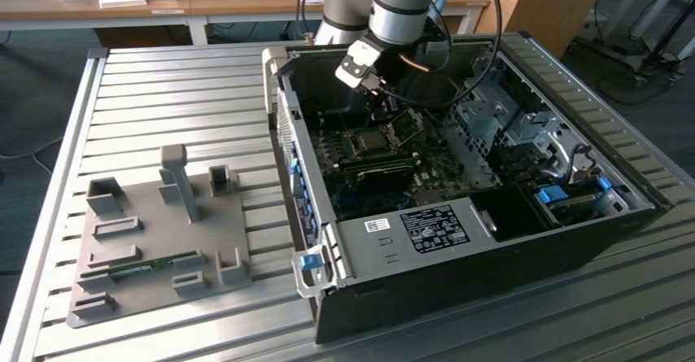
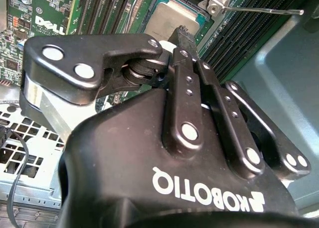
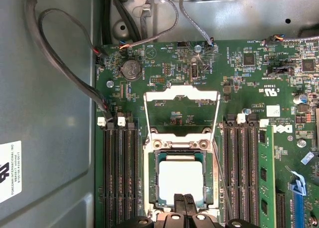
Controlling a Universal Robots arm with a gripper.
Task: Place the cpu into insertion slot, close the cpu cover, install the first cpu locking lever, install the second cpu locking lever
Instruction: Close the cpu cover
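Chip in its socket: the cpu (image 3: pixel 180 180), a small flat square piece with a pale silvery-grey top, lies level inside the black-rimmed insertion slot (image 3: pixel 153 180) on the green motherboard (image 3: pixel 239 88), directly under and just ahead of the gripper (image 3: pixel 185 203). In the first wrist view the black fingertips (image 3: pixel 179 204) are pressed together with nothing between them, poised over the chip's nearest edge; whether they touch it cannot be told. Beyond the cpu, on the side away from the gripper, the cpu cover (image 3: pixel 182 92), a square silvery metal frame with an open centre, stands swung up from its hinge, so the slot is uncovered and green board shows through the frame. A thin silvery rod (image 3: pixel 221 173) runs along one flank of the slot. Rows of long black memory slots (image 3: pixel 119 173) lie on both sides of the socket, level with the fingers, and a round silver coin cell (image 3: pixel 132 68) sits farther out past the cover. In the exterior view the gripper (image 1: pixel 382 102) reaches down into the open black computer case (image 1: pixel 456 281), which rests on a grey slatted metal table (image 1: pixel 174 102); a grey moulded fixture plate (image 1: pixel 152 240) lies well apart toward the exterior view's left.
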